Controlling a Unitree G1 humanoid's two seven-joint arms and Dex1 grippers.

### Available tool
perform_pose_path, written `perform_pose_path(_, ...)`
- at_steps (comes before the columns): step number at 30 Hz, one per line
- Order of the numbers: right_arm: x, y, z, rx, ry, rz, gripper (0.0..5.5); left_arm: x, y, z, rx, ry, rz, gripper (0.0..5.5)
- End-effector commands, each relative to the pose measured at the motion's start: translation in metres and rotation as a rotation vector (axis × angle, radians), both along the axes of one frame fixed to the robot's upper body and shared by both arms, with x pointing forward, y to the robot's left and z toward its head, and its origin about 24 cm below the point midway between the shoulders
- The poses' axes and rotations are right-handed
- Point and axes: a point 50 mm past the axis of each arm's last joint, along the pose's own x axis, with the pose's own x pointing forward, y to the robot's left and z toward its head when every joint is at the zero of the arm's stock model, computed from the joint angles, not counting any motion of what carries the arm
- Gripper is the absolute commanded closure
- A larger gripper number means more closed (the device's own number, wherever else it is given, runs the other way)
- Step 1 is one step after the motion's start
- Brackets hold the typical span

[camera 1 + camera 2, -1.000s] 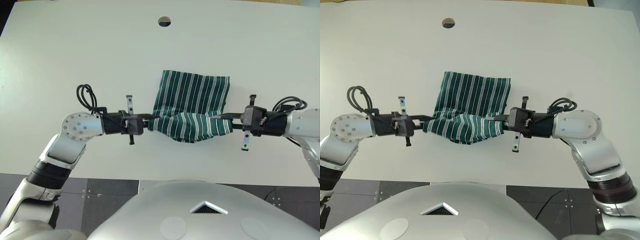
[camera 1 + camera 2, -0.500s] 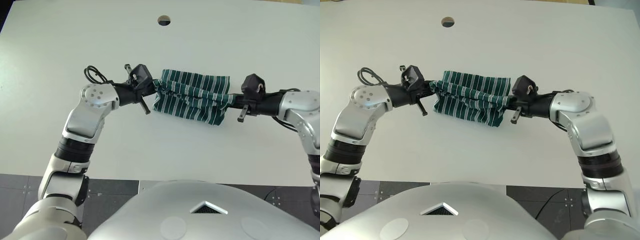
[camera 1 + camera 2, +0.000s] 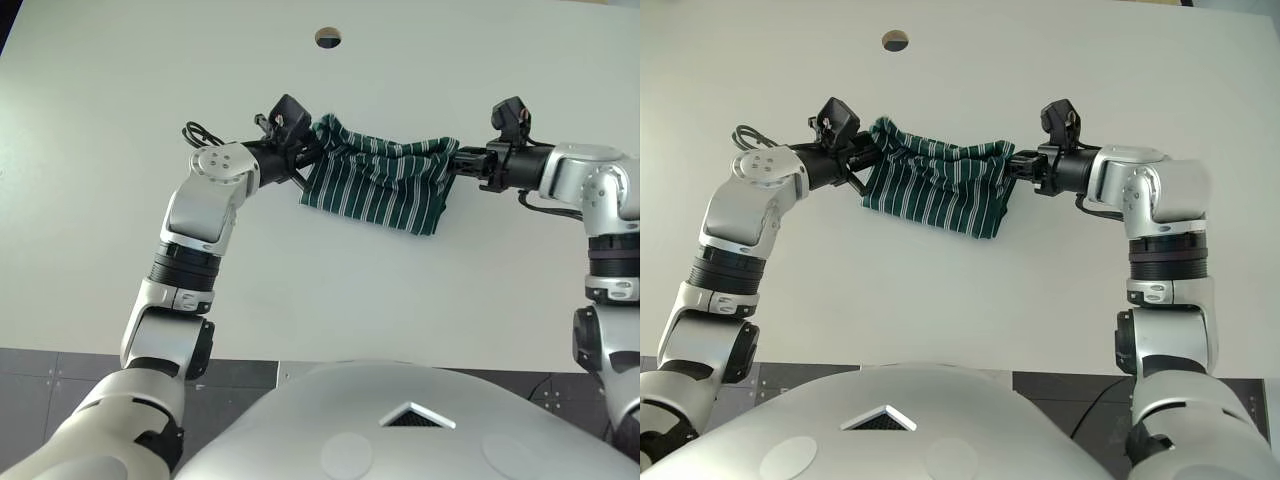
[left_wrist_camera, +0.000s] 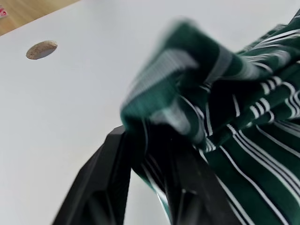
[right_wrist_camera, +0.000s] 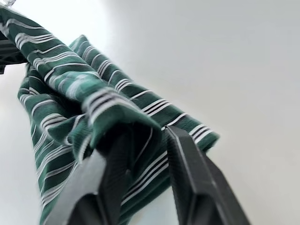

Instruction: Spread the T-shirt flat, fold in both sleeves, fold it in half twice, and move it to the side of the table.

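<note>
Where the two arms come together over the middle of the white worktop [image 3: 300, 290], the green T-shirt [image 3: 375, 185] with thin white stripes is held between them as a folded, somewhat rumpled band. Its far edge runs from one pincer to the other with a slight sag, and the rest of the cloth slopes down toward the robot's side, where the lower edge looks to lie on the worktop. The left pincer [image 3: 310, 150] is clamped on the left end of that far edge; in the left wrist view its black fingers [image 4: 112, 178] stand close together with a bunched fold of striped cloth pinched between them and spilling over their tips. The right pincer [image 3: 455, 165] grips the right end of the same edge; in the right wrist view the fingers [image 5: 187, 168] likewise squeeze a gathered wad of the T-shirt, with the rest of the garment trailing away from them across the pale surface. Both arms are bent at the elbow, with the forearms pointing inward at the cloth from either side. A small round hole [image 3: 327, 38] sits in the worktop near its far edge, well apart from the T-shirt. A black cable [image 3: 200, 133] loops beside the left wrist.
</note>
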Motion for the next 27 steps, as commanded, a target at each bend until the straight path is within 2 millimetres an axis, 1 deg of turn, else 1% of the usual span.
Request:
perform_pose_path(1,0.022,-0.02,0.008,-0.043,-0.094,-0.217,3.46,0.019,0.002,0.008,-0.088,0.026,0.124,4.33)
perform_pose_path(3,0.028,-0.027,0.015,-0.075,-0.188,-0.276,3.03,0.027,0.006,0.007,-0.104,0.032,0.183,4.33)
perform_pose_path(6,0.033,-0.03,0.03,-0.198,-0.41,-0.283,2.96,0.034,0.017,0.005,-0.107,0.022,0.268,4.33)
perform_pose_path(8,0.03,-0.019,0.039,-0.245,-0.558,-0.216,2.96,0.035,0.022,0.009,-0.129,-0.02,0.283,4.33)
perform_pose_path(10,0.021,0.0,0.047,-0.275,-0.698,-0.113,3.25,0.034,0.024,0.016,-0.152,-0.095,0.264,4.33)
perform_pose_path(12,0.01,0.025,0.054,-0.323,-0.849,0.017,3.69,0.03,0.027,0.025,-0.165,-0.179,0.263,4.67)
perform_pose_path(13,0.003,0.036,0.056,-0.346,-0.91,0.07,3.82,0.029,0.028,0.028,-0.16,-0.222,0.271,4.79)
perform_pose_path(15,-0.009,0.062,0.049,-0.394,-0.99,0.156,4.19,0.025,0.033,0.038,-0.146,-0.341,0.316,5.09)
perform_pose_path(17,-0.018,0.081,0.035,-0.426,-1.005,0.183,4.53,0.018,0.035,0.046,-0.116,-0.454,0.356,5.37)
perform_pose_path(19,-0.025,0.094,0.023,-0.414,-0.982,0.157,4.87,0.01,0.03,0.049,-0.097,-0.527,0.364,5.4)
perform_pose_path(22,-0.039,0.118,0.006,-0.395,-0.958,0.166,5.33,-0.001,0.023,0.05,-0.089,-0.578,0.356,5.4)
perform_pose_path(27,-0.046,0.14,-0.012,-0.374,-0.919,0.181,5.38,-0.006,0.021,0.046,-0.112,-0.575,0.386,5.4)
